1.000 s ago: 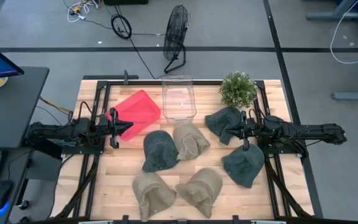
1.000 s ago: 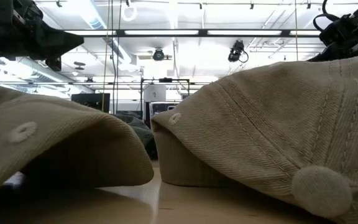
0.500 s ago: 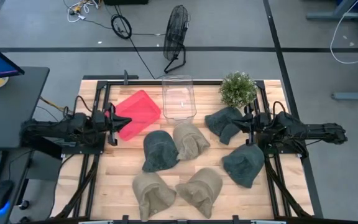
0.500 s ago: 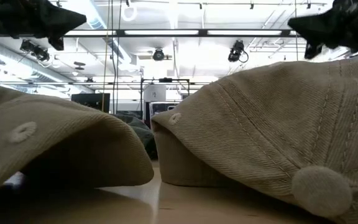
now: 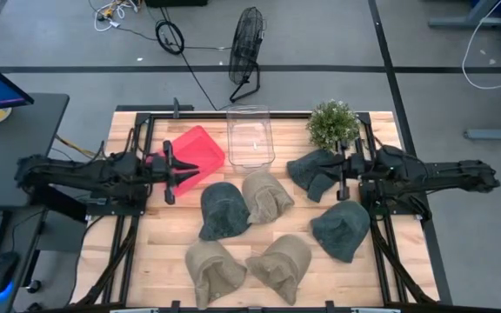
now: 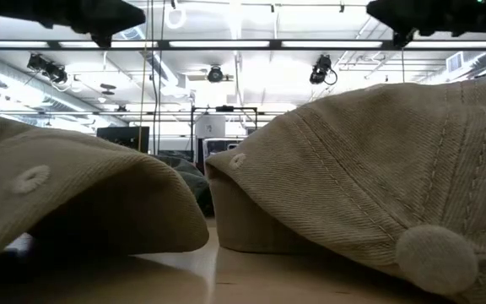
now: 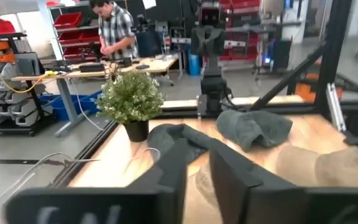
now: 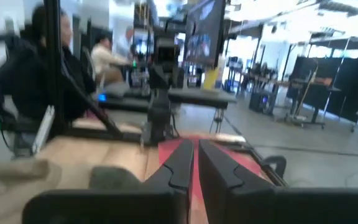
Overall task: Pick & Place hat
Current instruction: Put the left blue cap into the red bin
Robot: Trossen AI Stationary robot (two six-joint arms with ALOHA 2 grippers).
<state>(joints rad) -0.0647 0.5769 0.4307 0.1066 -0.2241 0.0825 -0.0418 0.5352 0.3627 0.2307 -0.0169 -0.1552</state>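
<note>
The low view is pretty much blocked by two tan hats sitting right up against the camera, the left one and the right one, so the rest of the table is hidden there. From above you get six hats on the wooden table: three tan, three dark green. The left gripper hangs over the edge of the red tray, fingers only a narrow gap apart, holding nothing. The right gripper is beside the green hat near the potted plant, fingers nearly together and empty too. A clear bin sits at the back. A person stands at a bench beyond the table.
</note>
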